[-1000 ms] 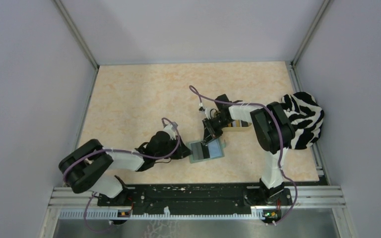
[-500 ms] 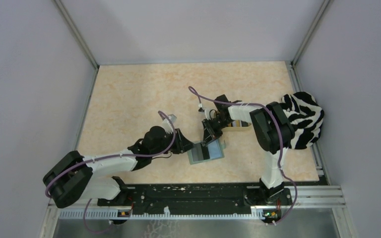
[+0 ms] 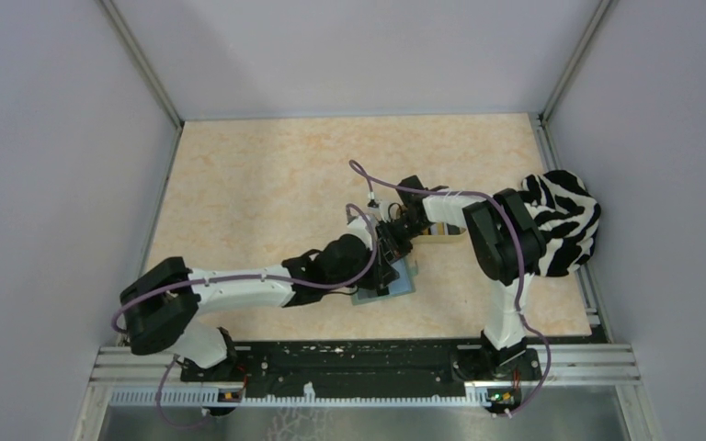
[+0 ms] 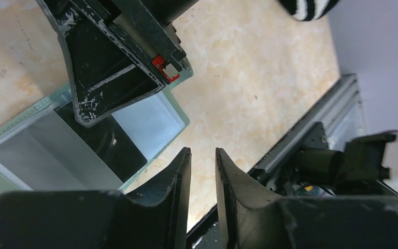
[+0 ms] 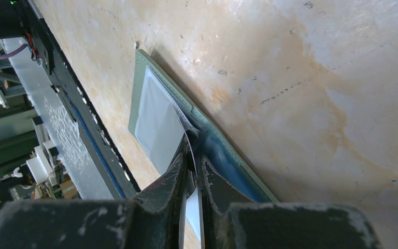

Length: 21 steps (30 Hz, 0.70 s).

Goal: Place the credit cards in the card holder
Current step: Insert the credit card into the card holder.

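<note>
1. The right gripper [image 5: 193, 155] is clenched on a thin flat credit card [image 5: 190, 207]. The card shows only edge-on as a pale sliver between the fingers, so its colour cannot be told.
2. The card's lower edge meets the inside of the pale grey-green folding card holder [image 5: 158, 116], at the seam where the light panel ends.
3. The card holder lies open and flat on the beige marbled table [image 3: 267, 175], near the front edge and between the two arms.
4. The left gripper [image 4: 202, 151] hangs over the holder's middle. Its fingers are drawn almost together, with only a slim gap and nothing in it.
5. From the left wrist, the right gripper stands over the holder's dark pocket [image 4: 109, 150].
6. A black-and-white zebra-striped cloth bundle [image 3: 565, 220] sits at the table's right edge, well apart from the holder.
</note>
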{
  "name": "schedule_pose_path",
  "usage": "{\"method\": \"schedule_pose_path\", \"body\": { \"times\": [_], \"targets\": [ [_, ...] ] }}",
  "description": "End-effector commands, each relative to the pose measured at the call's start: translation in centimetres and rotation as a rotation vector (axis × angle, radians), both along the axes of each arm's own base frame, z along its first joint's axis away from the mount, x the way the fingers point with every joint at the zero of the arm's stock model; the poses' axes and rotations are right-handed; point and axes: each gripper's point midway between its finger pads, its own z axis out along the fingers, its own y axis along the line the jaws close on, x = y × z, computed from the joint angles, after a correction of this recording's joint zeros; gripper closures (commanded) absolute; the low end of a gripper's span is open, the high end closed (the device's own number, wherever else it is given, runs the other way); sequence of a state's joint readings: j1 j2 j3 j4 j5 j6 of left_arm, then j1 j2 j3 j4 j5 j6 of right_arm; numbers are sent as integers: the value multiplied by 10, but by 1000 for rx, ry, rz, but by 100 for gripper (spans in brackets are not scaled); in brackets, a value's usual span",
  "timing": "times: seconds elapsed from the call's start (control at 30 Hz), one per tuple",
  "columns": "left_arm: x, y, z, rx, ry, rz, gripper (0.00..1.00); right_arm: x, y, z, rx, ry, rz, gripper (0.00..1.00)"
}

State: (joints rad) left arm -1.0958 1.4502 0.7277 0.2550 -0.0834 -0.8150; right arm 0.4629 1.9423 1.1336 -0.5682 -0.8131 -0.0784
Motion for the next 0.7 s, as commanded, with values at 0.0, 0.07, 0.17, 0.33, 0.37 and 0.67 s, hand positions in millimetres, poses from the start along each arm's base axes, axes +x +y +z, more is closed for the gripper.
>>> {"method": "schedule_pose_path", "body": {
  "times": [0.0, 0.07, 0.17, 0.33, 0.37, 0.67],
  "targets": [
    [8, 1, -30, 212, -13, 100, 70, 5, 0, -9, -33, -32, 21, 89],
    [7, -7, -41, 263, 2, 110, 70, 5, 0, -9, -34, -32, 21, 89],
    [8, -12, -54, 324, 35, 146, 72, 5, 0, -9, -35, -31, 21, 90],
    [16, -1, -80, 483, 115, 281, 81, 5, 0, -10, -33, -30, 23, 90],
    [17, -1, -81, 496, 119, 295, 82, 4, 0, -10, -33, -29, 23, 89],
    [23, -4, -88, 515, 117, 326, 80, 4, 0, -10, -34, -25, 23, 90]
  ]
}}
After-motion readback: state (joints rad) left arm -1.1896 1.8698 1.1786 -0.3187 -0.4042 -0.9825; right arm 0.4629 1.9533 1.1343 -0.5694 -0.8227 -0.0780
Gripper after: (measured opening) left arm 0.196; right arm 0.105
